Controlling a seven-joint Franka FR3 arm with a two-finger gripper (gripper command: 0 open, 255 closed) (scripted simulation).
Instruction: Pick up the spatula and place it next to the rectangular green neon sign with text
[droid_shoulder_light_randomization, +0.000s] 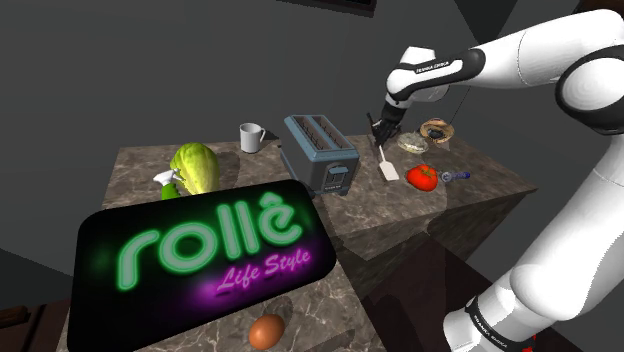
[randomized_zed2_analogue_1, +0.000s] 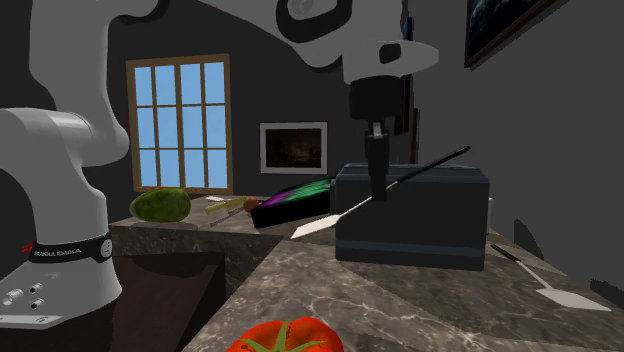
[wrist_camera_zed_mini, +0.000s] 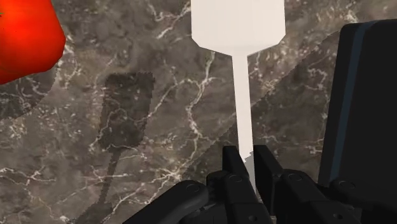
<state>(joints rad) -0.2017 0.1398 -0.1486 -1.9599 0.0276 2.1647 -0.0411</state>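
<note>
Spatula hangs clamped in my end effector above the surface, toaster (tomato nearby too) between it and neon sign.

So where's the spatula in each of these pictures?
Shoulder view: spatula upper right of centre, in the jaws, between toaster and tomato.
Second exterior view: mid-picture, slanting across the toaster's front.
Wrist view: clasped in the jaws, blade pointing away.
Shared landmark: the red tomato.
</note>
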